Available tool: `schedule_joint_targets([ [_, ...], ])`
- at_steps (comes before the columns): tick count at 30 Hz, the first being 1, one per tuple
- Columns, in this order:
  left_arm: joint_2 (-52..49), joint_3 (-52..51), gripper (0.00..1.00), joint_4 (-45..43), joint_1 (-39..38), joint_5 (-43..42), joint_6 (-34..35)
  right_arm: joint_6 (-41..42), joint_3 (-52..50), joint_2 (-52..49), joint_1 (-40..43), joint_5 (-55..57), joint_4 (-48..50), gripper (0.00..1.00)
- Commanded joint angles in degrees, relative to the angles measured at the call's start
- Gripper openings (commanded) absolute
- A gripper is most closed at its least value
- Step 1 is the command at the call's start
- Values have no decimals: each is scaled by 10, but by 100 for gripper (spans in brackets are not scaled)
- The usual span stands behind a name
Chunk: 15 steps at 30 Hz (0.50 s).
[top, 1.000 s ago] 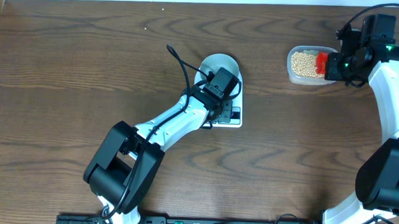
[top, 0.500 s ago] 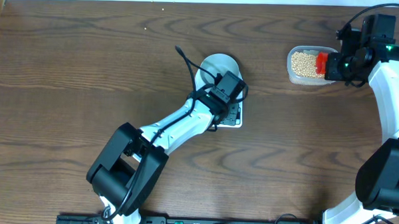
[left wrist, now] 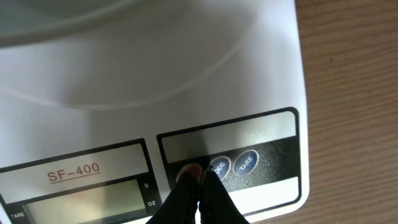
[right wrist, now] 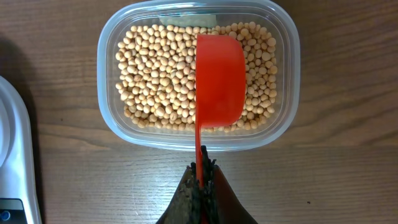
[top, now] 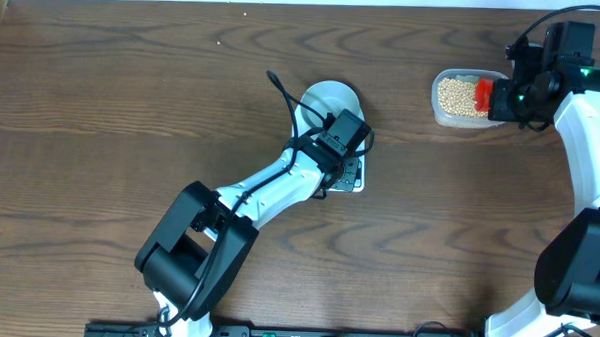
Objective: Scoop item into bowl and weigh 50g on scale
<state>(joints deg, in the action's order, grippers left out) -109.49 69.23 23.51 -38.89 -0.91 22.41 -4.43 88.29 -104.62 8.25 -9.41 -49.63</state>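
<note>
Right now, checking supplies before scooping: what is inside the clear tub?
Tan beans lie in the tub; the right gripper holds a red scoop over them. Anything under the scoop is hidden.

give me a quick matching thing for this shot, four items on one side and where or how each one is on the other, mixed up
Column one
1 red scoop
2 beans
3 bowl
4 left claw

Column two
a sits on the scale
b shut, tips at the scale's red button
c lying in the clear tub
d held by the right claw, over the tub

Pairs: 1-d, 2-c, 3-a, 4-b
</note>
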Motion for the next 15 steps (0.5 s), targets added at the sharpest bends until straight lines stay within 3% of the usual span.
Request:
schedule_joint_targets([
  [1, -12, -8, 7, -1, 1, 17, -7, -4, 9, 10, 4, 1, 0, 1],
  [15, -15, -8, 7, -3, 1, 35, -7, -4, 9, 10, 4, 1, 0, 1],
])
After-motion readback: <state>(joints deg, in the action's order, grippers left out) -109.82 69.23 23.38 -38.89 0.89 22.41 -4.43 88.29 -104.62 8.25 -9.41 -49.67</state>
